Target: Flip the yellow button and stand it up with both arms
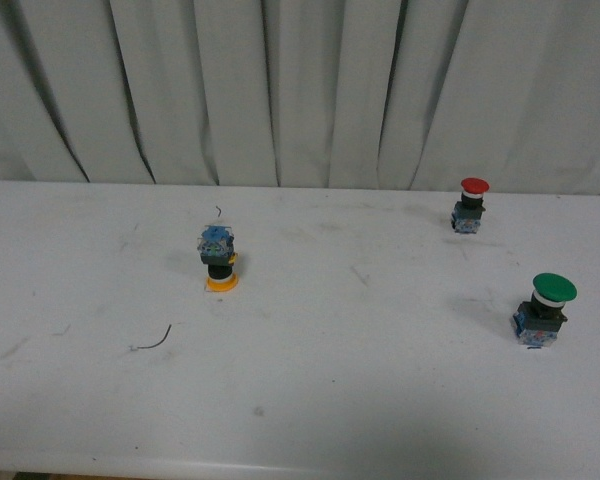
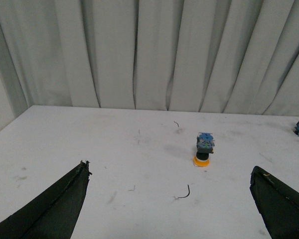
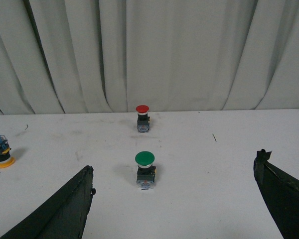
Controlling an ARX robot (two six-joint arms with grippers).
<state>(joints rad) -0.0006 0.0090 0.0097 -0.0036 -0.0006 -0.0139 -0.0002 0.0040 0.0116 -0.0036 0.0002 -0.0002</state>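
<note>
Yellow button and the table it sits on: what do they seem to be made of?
The yellow button looks like moulded plastic: an opaque yellow-orange cap resting face down, a matte black collar, and a blue contact block on top, perhaps partly clear. The table has a matte white surface, possibly laminate or painted board; grey scuffs show, no gloss.

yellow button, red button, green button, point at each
yellow button (image 1: 218,264): front view, black collar above its downturned cap
red button (image 1: 471,206): front view, black collar under the cap
green button (image 1: 546,310): front view, black collar under the cap
</note>
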